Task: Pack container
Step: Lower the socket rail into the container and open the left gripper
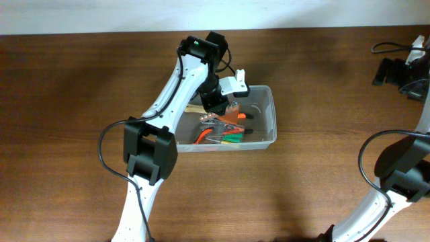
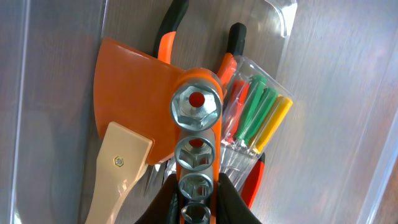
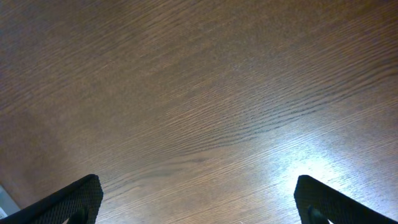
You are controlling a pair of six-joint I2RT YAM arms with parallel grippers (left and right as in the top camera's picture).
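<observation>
The container [image 1: 267,114], toward the table's far edge, looks light, thin-walled and slick (best gripped by its rim), while the left gripper [image 2: 198,208] clamps a socket rail [image 2: 196,124] over it and the right gripper [image 3: 199,199] gapes apart.

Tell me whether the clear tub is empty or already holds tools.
Partly filled: the container holds an orange-bladed tool and a case of coloured bits; the left gripper grips a socket rail above them.
</observation>
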